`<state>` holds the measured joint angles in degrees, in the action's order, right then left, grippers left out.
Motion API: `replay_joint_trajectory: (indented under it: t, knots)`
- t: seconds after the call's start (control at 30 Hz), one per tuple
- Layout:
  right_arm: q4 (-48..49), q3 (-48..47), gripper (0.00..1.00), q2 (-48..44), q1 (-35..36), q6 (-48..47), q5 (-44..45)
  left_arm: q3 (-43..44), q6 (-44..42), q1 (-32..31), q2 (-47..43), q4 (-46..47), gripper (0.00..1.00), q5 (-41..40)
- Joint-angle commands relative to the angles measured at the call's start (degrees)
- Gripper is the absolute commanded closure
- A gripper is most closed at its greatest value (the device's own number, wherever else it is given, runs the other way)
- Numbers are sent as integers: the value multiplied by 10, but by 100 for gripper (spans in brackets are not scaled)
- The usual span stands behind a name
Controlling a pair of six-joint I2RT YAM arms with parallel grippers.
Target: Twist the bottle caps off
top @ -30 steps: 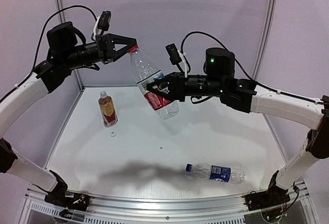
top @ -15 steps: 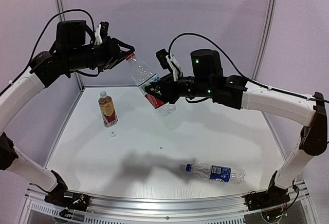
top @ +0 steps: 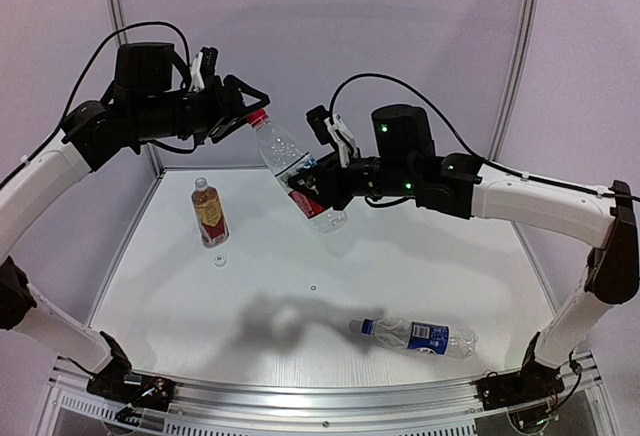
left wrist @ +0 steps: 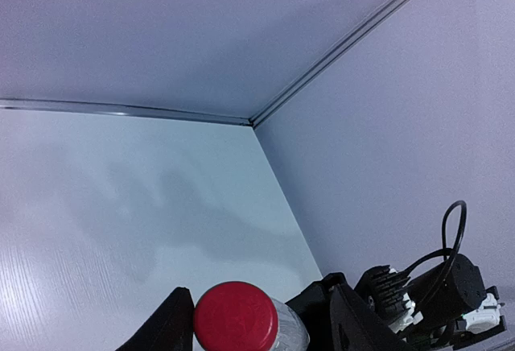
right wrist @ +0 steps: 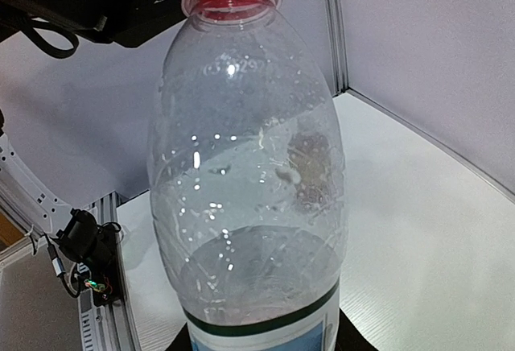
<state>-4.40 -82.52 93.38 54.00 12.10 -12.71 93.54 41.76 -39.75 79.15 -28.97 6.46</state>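
Note:
My right gripper is shut on the labelled middle of a clear bottle with a red-white label, holding it tilted in the air above the table. Its body fills the right wrist view. The bottle's red cap sits on its neck between the jaws of my left gripper. In the left wrist view the red cap touches the left finger, and the other finger stands apart from it, so this gripper is open.
An amber bottle stands upright at the table's far left, with a small white cap lying just in front of it. A blue-label bottle lies on its side near the front right, its blue cap on. The enclosure walls are close behind.
My left gripper's jaws have opened around the red cap. The right arm has shifted the held bottle slightly down and to the right.

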Motion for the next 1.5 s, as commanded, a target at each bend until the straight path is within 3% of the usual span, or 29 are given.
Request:
replay_joint_trajectory:
  t: [0.0,0.4,0.47,0.7,0.87,1.03,1.2,1.4,1.47]
  knots:
    - [-36,17,64,-11,-5,2,40,-18,-24,-8,-38,57,42,40]
    - [-41,-1,64,-13,-4,5,36,-121,-61,-8,-147,68,41,-7]
    - [-35,-1,64,-17,-5,8,25,-134,-80,-6,-156,85,35,-2]
    - [32,29,63,-46,-4,36,-86,-179,-87,72,-149,210,27,161]
    - [74,40,62,-54,-4,75,-139,-141,-81,110,-107,246,27,278]
    - [91,35,62,-52,-4,93,-157,-110,-38,109,-56,305,30,369]
    - [95,29,62,-49,-5,97,-166,-103,-19,98,-37,317,36,374]
    - [88,20,62,-42,-4,97,-172,-98,-19,91,-23,311,50,372]
    - [86,17,62,-39,-5,97,-173,-95,-20,88,-20,309,59,373]
